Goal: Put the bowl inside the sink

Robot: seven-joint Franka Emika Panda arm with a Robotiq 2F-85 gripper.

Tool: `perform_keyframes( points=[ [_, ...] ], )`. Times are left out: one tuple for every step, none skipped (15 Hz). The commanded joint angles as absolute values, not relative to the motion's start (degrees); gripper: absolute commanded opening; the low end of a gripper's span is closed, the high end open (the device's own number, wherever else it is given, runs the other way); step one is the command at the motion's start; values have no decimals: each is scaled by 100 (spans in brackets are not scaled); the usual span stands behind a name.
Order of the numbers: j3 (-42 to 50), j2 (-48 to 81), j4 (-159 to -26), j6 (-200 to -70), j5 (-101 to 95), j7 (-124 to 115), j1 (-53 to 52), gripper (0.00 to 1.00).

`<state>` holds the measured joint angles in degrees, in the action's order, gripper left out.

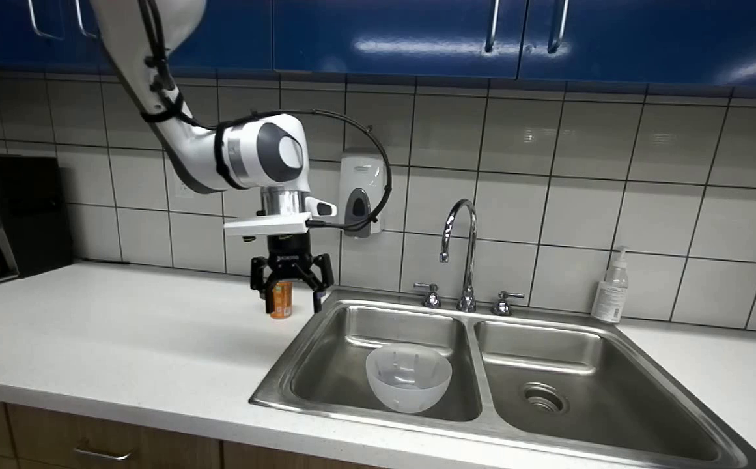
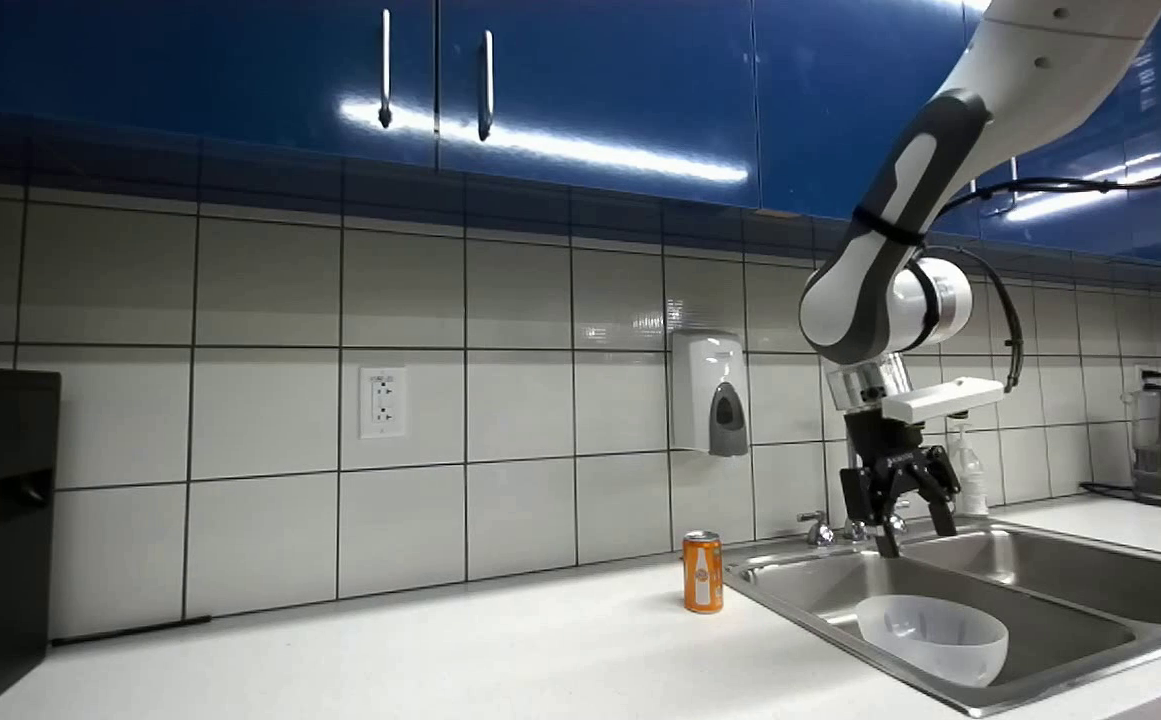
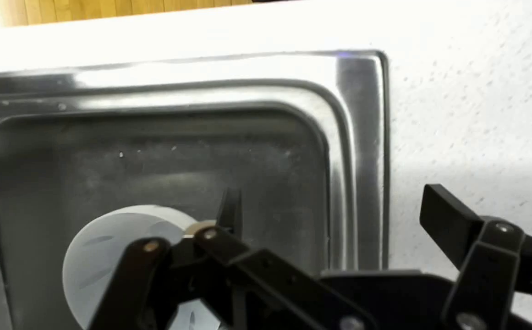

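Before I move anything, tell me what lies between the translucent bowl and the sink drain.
The metal sink divider stands between the translucent bowl and the sink drain, as an exterior view and the wrist view show.

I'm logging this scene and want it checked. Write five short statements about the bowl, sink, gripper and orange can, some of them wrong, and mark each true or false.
1. The bowl sits inside the sink. True.
2. The gripper is open. True.
3. The gripper is holding the bowl. False: it hangs apart from the bowl, higher up.
4. The orange can stands upright on the counter. True.
5. The bowl is in the basin farther from the orange can. False: it is in the nearer basin.
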<state>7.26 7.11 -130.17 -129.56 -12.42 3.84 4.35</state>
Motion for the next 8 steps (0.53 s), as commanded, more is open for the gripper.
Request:
perform_keyframes(
  points=[
    [517, -546, -14444, -13168, -1408, 84, 274, 100],
    [449, -785, -14704, -13175, -1375, 39, 235, 100],
    [381, -998, -14915, -13191, -1349, -34, 198, 100],
    [308, -1194, -15076, -13148, -1324, -88, 166, 100],
    [239, -1359, -15212, -13117, -1306, -136, 139, 100],
    [309, -751, -14726, -13045, -1259, 69, 212, 100],
    [259, -939, -14890, -13046, -1256, 26, 187, 100],
    [229, -1078, -14997, -13046, -1255, 10, 178, 100]
  ],
)
